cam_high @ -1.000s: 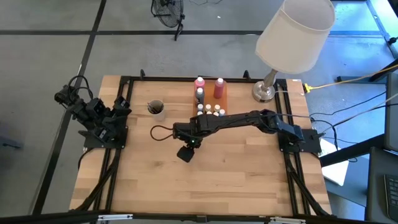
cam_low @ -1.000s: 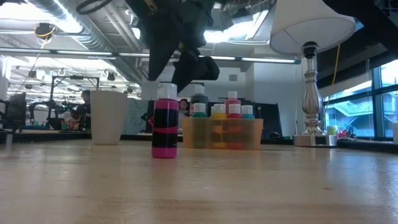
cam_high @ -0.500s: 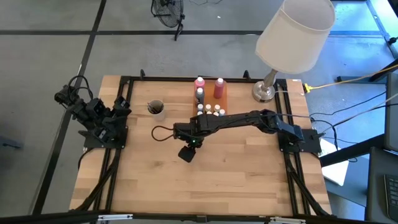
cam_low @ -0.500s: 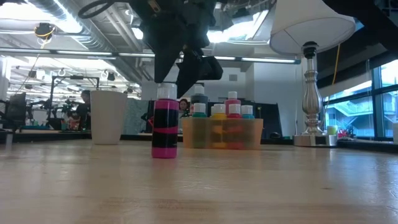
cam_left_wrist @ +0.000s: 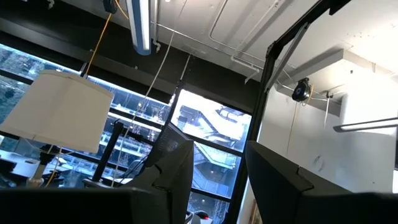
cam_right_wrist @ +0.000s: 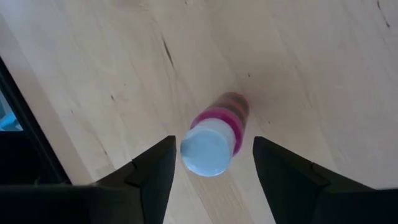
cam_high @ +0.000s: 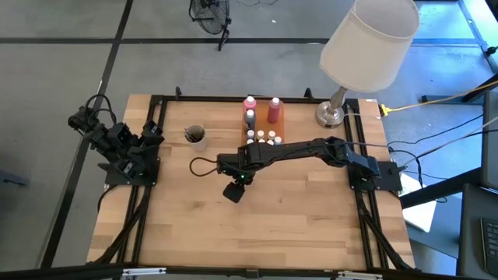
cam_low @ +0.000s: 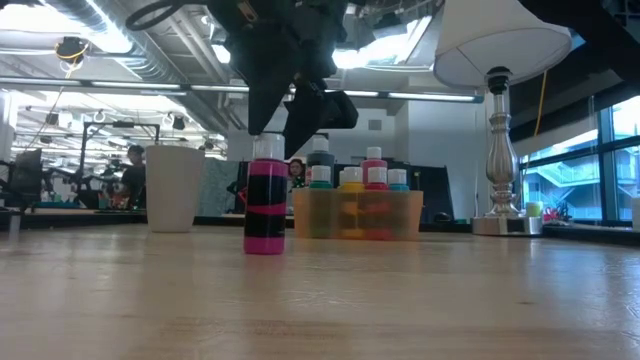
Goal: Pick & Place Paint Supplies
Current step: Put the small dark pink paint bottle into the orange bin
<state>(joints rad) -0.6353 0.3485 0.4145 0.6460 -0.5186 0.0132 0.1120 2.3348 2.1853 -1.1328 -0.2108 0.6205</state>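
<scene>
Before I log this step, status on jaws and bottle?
Right gripper open above pink bottle, no contact. Left gripper parked at table's left edge. Nothing in the way.
</scene>
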